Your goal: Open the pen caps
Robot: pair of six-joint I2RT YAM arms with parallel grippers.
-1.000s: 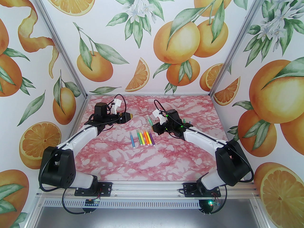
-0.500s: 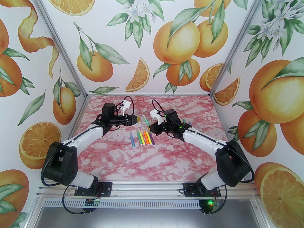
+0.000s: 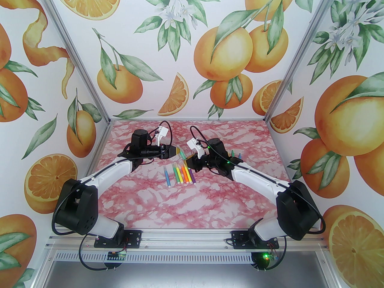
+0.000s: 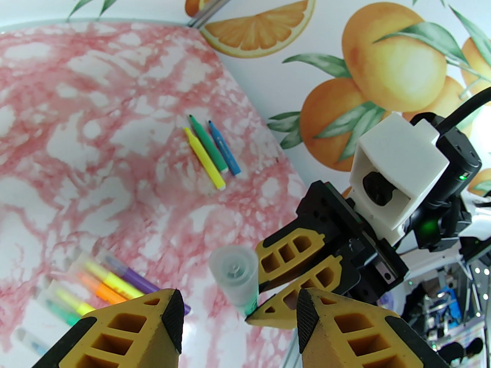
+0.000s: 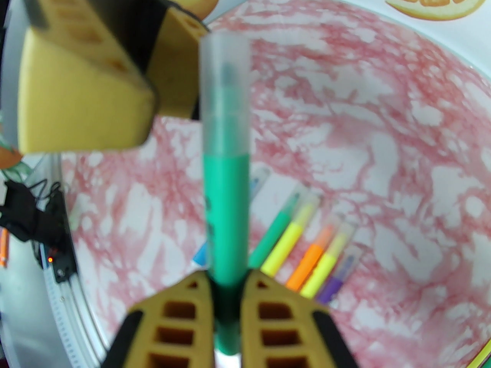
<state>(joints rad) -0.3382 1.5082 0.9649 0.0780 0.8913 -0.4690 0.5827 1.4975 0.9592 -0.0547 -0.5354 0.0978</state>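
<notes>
Your right gripper [image 5: 228,282] is clamped on the barrel of a green pen [image 5: 226,213] and holds it in the air above the table [image 3: 180,208], with the clear cap [image 5: 224,90] pointing away from its jaws toward the other arm. Your left gripper [image 4: 238,312] faces that cap end-on with its jaws apart. From the left wrist the cap sits in the gap just ahead of the tips, and from the right wrist one of its fingers [image 5: 96,90] is right beside the cap, though you cannot tell whether it touches. Nothing is gripped on that side yet, and the cap is fully seated on the pen, so this one is not yet opened. As for the count, a row of six pens [image 3: 180,175] lies side by side at mid-table just near of the two grippers: blue, green, yellow, orange, yellow and purple, each apparently with its pale cap on. Three pens [image 4: 209,155], yellow, green and blue, lie together farther back toward the right wall and show bare pointed tips, so you can take those as done. By that reading you are roughly a third of the way through, with the held pen in hand and six more waiting. The next move calls for the left jaws to take the cap squarely and pull along the pen's axis.
</notes>
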